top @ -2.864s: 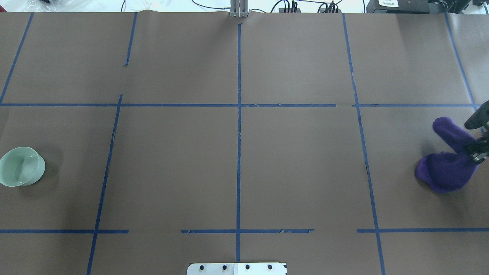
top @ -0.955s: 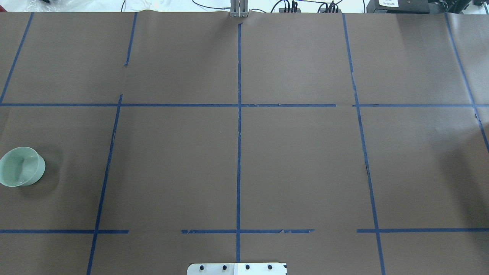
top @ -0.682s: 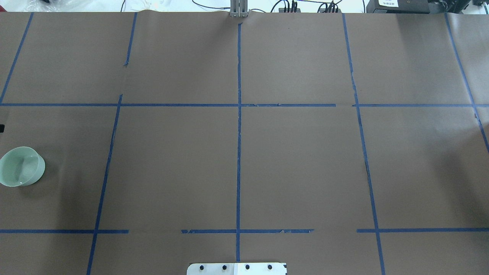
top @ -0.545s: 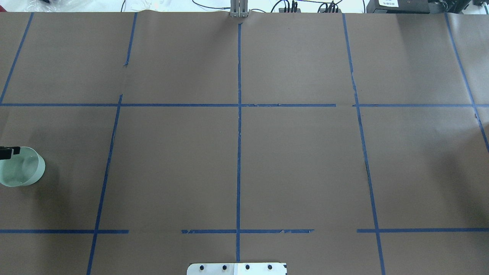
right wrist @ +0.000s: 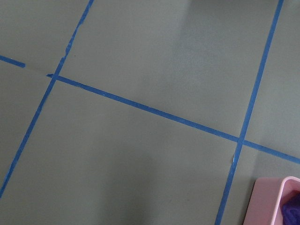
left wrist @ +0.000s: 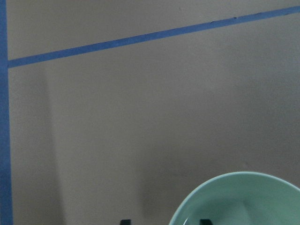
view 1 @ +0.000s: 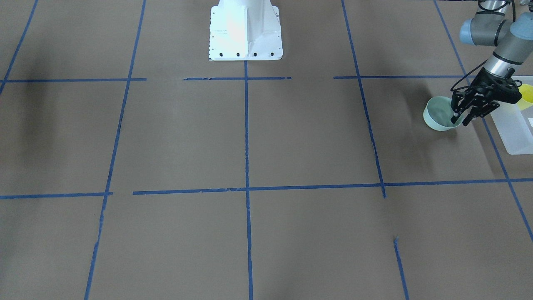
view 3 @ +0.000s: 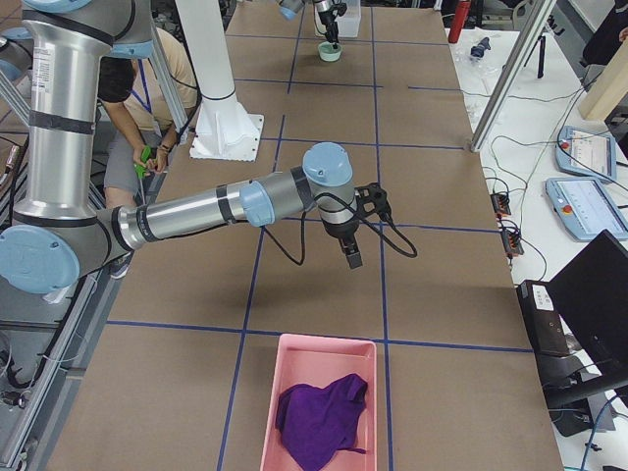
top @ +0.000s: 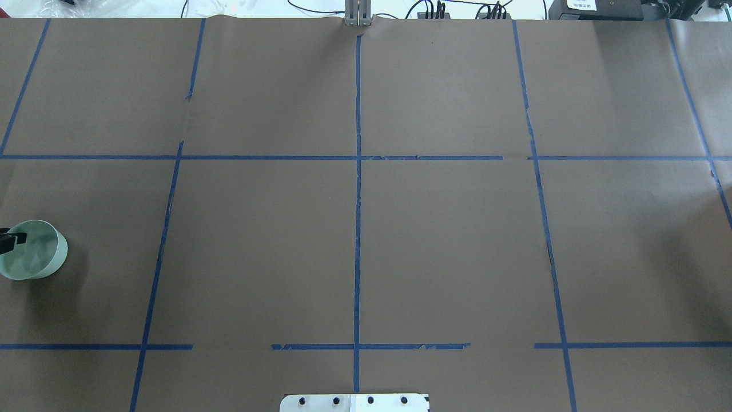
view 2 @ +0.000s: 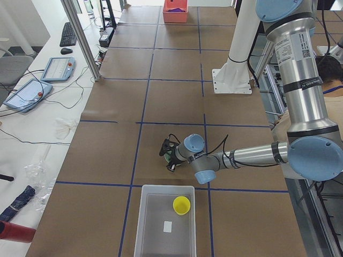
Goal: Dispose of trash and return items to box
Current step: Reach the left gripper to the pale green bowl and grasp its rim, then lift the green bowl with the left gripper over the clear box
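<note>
The mint-green bowl [view 1: 436, 113] stands on the brown table next to the frosted box [view 1: 511, 130]. It also shows in the overhead view [top: 35, 256] and the left wrist view [left wrist: 243, 199]. My left gripper [view 1: 460, 121] is open, tilted down at the bowl, with one finger inside the rim and one outside. One of its fingers [top: 12, 238] shows at the overhead view's left edge. The yellow cup [view 2: 181, 204] stands inside the box [view 2: 153, 225]. My right gripper [view 3: 351, 257] hangs over bare table; it is open.
A pink bin [view 3: 294, 365] holding the purple cloth [view 3: 322, 417] sits at the table's right end. The white robot base [view 1: 245, 29] stands at the robot's side. Blue tape lines grid the table. A person [view 3: 147, 93] is behind the robot.
The right gripper and the purple cloth have left the overhead view at its right edge. The left gripper has come in from the left edge and moved down onto the bowl's rim.
</note>
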